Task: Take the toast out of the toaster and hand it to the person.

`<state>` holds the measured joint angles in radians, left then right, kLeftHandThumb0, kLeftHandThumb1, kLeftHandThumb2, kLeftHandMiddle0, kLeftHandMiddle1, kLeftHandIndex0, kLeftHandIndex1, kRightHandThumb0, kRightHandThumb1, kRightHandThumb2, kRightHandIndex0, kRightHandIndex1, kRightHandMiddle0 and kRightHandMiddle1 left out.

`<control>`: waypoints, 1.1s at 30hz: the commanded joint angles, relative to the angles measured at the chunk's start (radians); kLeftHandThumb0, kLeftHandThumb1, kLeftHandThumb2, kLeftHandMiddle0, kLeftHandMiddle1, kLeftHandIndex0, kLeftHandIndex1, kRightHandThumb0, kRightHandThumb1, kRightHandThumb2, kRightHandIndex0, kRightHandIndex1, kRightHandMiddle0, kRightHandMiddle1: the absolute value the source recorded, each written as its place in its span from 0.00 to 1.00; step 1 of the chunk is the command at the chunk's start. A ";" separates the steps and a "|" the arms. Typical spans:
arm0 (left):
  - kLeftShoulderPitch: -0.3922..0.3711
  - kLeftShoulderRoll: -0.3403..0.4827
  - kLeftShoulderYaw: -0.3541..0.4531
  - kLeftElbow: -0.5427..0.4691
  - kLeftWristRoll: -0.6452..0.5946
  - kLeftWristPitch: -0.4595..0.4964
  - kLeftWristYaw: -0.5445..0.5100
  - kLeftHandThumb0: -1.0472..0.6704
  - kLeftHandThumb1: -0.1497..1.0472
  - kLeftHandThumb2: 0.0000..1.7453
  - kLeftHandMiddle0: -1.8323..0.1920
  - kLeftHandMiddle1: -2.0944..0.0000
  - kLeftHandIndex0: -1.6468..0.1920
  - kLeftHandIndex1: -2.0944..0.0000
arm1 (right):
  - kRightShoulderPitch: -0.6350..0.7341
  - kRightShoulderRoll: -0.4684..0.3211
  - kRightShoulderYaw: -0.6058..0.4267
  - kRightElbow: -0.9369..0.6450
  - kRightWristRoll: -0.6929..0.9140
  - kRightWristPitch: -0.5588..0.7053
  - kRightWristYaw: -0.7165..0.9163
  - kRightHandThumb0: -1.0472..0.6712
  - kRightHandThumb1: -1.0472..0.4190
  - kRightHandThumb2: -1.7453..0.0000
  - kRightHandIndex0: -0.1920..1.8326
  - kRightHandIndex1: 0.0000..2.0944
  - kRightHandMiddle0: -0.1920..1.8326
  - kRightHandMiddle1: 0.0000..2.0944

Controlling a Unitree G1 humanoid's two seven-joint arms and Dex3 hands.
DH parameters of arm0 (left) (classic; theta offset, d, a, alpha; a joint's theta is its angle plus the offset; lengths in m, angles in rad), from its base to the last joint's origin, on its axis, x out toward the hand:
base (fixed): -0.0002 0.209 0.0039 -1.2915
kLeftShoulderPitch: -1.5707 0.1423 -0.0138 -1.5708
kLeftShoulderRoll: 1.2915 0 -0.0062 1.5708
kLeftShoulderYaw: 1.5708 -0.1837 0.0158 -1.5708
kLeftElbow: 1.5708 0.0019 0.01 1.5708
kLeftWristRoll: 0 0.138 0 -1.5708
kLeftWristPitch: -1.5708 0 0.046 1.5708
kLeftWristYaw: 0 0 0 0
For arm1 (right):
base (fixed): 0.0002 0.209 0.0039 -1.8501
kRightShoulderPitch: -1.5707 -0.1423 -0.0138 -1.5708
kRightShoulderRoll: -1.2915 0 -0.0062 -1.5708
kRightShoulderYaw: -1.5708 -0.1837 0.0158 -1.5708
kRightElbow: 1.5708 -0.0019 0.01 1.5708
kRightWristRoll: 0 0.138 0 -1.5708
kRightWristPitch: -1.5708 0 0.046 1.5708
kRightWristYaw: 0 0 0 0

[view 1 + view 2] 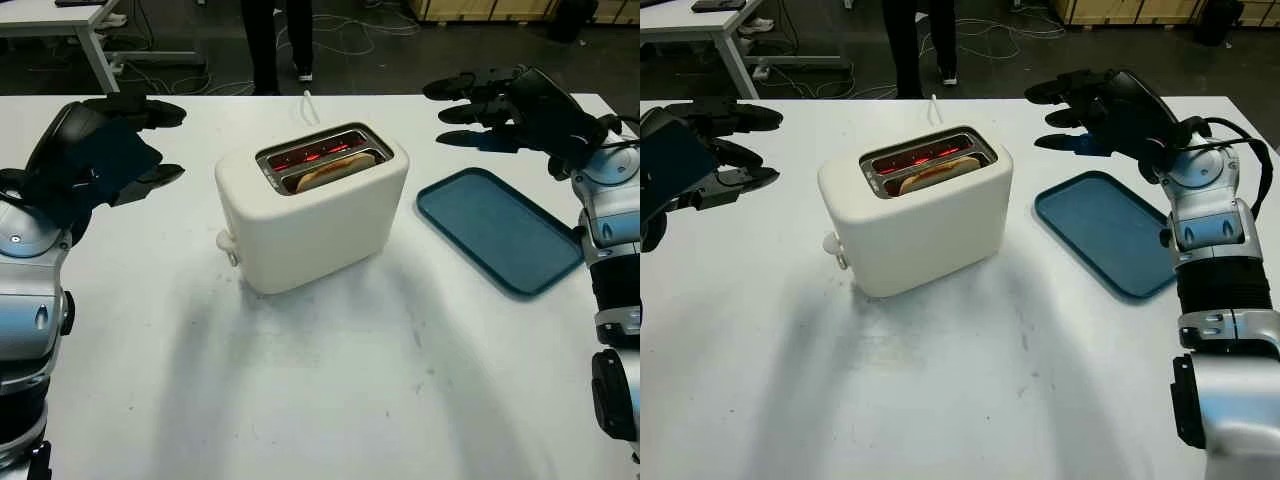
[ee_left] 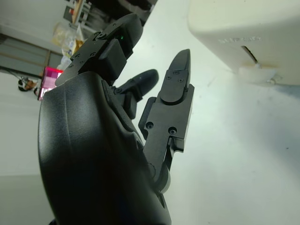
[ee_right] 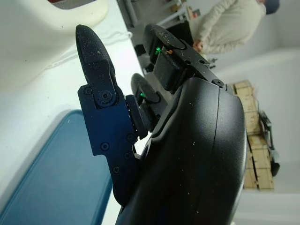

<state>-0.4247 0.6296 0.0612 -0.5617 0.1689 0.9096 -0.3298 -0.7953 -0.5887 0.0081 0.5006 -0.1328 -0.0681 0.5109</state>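
Right now the toast (image 1: 332, 172) is still sitting down in the nearer slot of the cream toaster (image 1: 310, 215), only its top edge showing, while the far slot is glowing red with nothing visible in it. The toaster is standing near the middle of the white table (image 1: 330, 390), turned at an angle, its lever knob facing the left edge and its cord trailing off toward the far edge. A blue tray (image 1: 497, 227) is lying empty just beside it, toward the right edge, probably waiting as a landing place. The left hand (image 1: 95, 150) is hovering open above the table's left side, well apart from the toaster and holding nothing; the right hand (image 1: 1105, 105) is hanging open over the far right part of the table, above the tray's far end, also holding nothing. Both are flanking the toaster rather than reaching into it, which suggests the grasp is not yet being started. Since the elements are glowing, the slot is likely hot, and the bread is sitting low, so pinching its top edge looks awkward. A person (image 1: 280, 40) is standing beyond the far edge, presumably waiting to receive the slice.
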 commanded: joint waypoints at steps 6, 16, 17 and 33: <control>0.013 -0.003 0.007 -0.007 0.001 0.003 0.007 0.51 0.89 0.04 0.76 0.49 0.61 0.86 | 0.006 0.012 0.000 -0.002 0.016 -0.007 0.005 0.27 0.12 1.00 0.46 0.01 0.42 0.00; 0.015 -0.006 0.011 -0.003 -0.003 -0.014 0.005 0.52 0.89 0.05 0.76 0.49 0.61 0.86 | 0.005 0.012 0.001 -0.001 0.016 -0.012 0.011 0.26 0.11 1.00 0.46 0.01 0.42 0.00; 0.014 -0.005 0.010 -0.003 -0.003 -0.011 0.005 0.52 0.89 0.05 0.76 0.49 0.61 0.86 | 0.006 0.013 0.000 -0.004 0.018 -0.009 0.011 0.26 0.11 1.00 0.46 0.01 0.43 0.00; 0.003 -0.006 -0.004 -0.001 0.002 -0.001 0.007 0.52 0.89 0.05 0.77 0.50 0.61 0.86 | 0.009 0.007 -0.002 -0.017 0.017 -0.001 0.015 0.28 0.11 1.00 0.45 0.01 0.42 0.00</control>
<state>-0.4242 0.6283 0.0620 -0.5618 0.1689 0.9094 -0.3296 -0.7953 -0.5833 0.0081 0.4947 -0.1322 -0.0685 0.5200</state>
